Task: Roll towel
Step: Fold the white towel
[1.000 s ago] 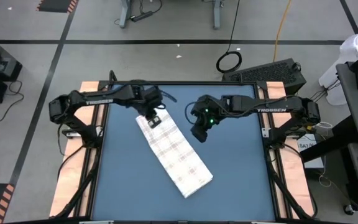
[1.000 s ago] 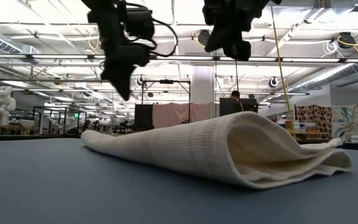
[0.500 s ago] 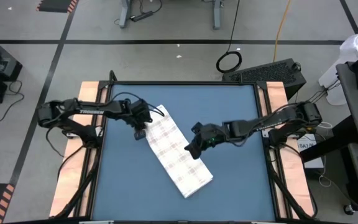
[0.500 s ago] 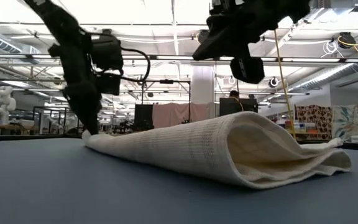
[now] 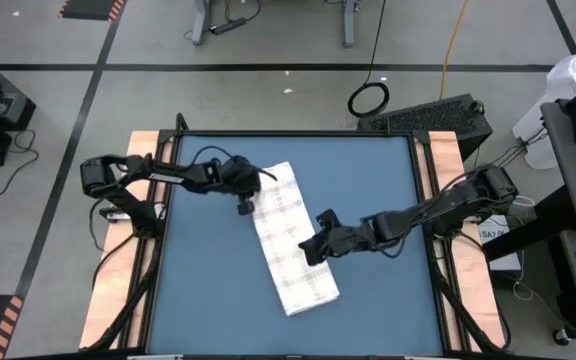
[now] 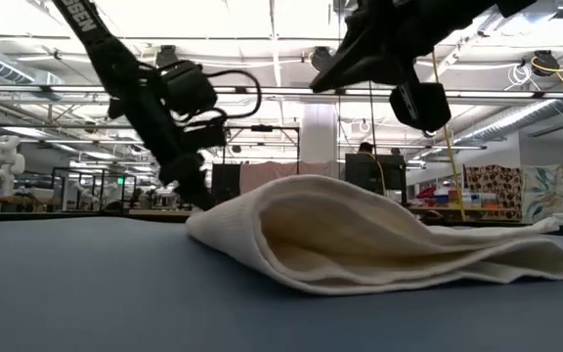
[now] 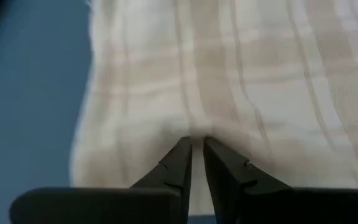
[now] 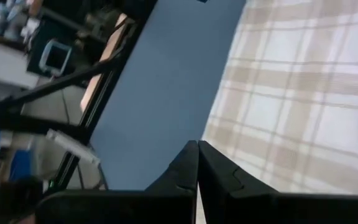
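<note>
The thin white plaid cloth towel (image 5: 289, 241) lies folded mid-table; the left tool (image 5: 245, 202) pinches its far end, the right tool (image 5: 313, 249), pressed together, hovers over it; next, roll the pinched end over.

1. Big open robotics lab or workshop hall.
2. Bare ceiling beams (image 6: 281, 93) and strip lights overhead.
3. Taped concrete floor (image 5: 268, 95), loose cables, more benches far behind the blue table (image 5: 208, 300).

Both wrist views crop the towel (image 7: 229, 81) at their edges; its far end lies beyond view
</note>
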Controlling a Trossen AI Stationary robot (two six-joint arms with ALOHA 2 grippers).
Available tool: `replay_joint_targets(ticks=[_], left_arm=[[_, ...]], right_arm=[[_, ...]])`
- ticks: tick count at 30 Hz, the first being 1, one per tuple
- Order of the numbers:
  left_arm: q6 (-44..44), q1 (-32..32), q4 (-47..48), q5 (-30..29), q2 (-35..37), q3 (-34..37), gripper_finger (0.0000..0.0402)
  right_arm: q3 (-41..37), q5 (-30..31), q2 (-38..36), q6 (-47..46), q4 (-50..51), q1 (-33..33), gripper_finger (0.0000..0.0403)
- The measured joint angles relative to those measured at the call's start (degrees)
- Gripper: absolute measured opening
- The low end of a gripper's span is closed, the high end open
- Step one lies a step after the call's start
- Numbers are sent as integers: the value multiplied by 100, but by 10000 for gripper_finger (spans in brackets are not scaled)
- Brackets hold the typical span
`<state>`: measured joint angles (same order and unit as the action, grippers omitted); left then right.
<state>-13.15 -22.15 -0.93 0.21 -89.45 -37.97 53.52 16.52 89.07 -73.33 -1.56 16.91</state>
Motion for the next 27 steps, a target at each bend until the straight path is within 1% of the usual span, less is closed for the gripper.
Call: replay_joint_targets(ticks=[3, 5, 7, 9, 12, 15, 18, 21, 23, 27], left_arm=[[-260, 0, 507, -299, 52, -345, 51], [-236, -9, 1258, -628, 176, -730, 51], [-234, -51, 2149, -693, 324, -1143, 51], [-120, -114, 3068, -460, 453, -1457, 51], [401, -208, 3843, 286, 728, -1648, 51], [994, -247, 4224, 1011, 964, -1603, 51], [1560, -197, 4464, 1400, 1110, -1576, 51], [1957, -141, 4598, 1476, 1265, -1574, 51], [2188, -98, 4519, 1466, 1388, -1576, 51], [2449, -96, 4457, 1335, 1458, -1576, 51]], right_arm=[[0, 120, 160, -329, -6, -113, 0], [0, 153, 300, -529, -26, -269, 0], [0, 141, 419, -715, -41, -471, 0], [53, 137, 549, -784, -50, -722, 0], [215, 44, 747, -338, -24, -1179, 0], [388, -471, 951, 449, -45, -1736, 0], [455, -1222, 1260, 1186, -9, -2274, 0], [474, -1916, 1629, 1751, -13, -2728, 0], [474, -2325, 1842, 2057, -13, -2955, 0], [481, -2751, 2151, 2368, 84, -3248, 0]])
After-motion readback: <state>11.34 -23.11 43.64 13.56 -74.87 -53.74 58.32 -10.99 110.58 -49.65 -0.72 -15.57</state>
